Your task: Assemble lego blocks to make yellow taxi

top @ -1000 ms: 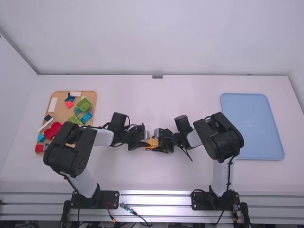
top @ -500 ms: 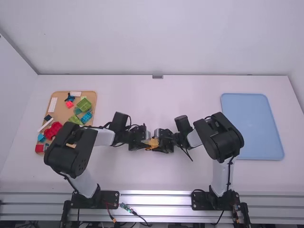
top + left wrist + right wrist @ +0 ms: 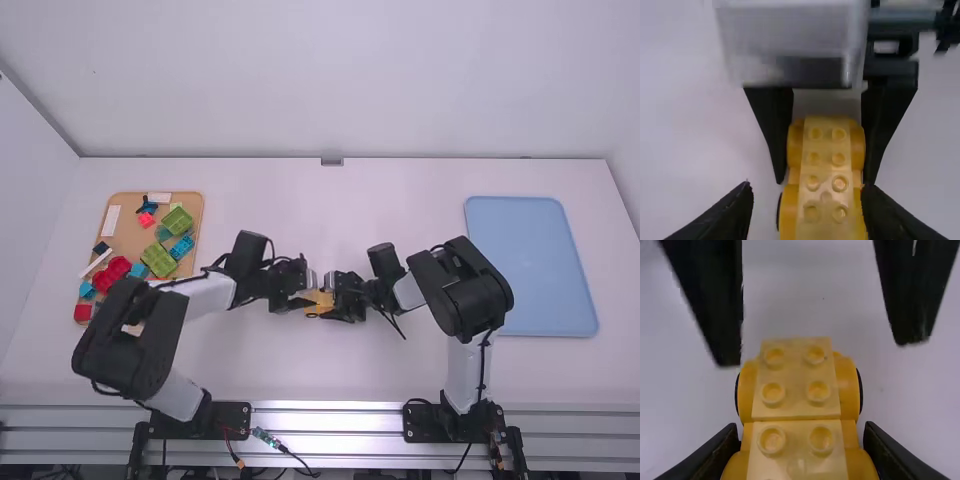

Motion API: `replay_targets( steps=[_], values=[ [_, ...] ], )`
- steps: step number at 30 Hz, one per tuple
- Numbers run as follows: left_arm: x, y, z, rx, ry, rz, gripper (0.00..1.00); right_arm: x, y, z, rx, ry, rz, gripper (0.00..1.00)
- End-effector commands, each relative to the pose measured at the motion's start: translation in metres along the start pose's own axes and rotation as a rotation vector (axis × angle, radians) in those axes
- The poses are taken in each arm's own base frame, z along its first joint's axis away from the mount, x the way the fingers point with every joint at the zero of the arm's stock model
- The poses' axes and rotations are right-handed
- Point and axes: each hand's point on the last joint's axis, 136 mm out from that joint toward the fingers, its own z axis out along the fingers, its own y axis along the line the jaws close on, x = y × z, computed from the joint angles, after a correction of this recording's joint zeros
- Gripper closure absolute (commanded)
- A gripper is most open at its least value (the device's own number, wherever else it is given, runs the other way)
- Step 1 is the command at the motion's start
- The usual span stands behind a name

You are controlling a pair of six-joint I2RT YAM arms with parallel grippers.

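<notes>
The jaws of the right gripper (image 3: 334,299) are closed in against both sides of the yellow car (image 3: 319,298), while those of the left gripper (image 3: 304,299) are closing in around the car's other end, over the white table (image 3: 320,370). Well off to the car's left and reaching farther back, a tan tray (image 3: 127,232) carries red blocks (image 3: 115,270), green blocks (image 3: 159,262) and blue blocks (image 3: 182,247), and well off to the car's right lies a blue tray (image 3: 530,265).
</notes>
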Motion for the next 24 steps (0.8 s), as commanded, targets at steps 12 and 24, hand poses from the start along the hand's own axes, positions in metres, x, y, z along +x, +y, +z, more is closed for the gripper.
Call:
replay_targets(
  steps=[12,24],
  values=[
    [-0.005,-0.005,0.004,0.034,-0.059,-0.005,0.98,0.010,0.002,0.002,0.002,0.030,0.016,0.57],
    [0.028,-0.025,0.019,0.119,0.005,-0.153,0.98,0.010,0.002,0.002,0.002,0.029,0.015,0.56]
  ],
)
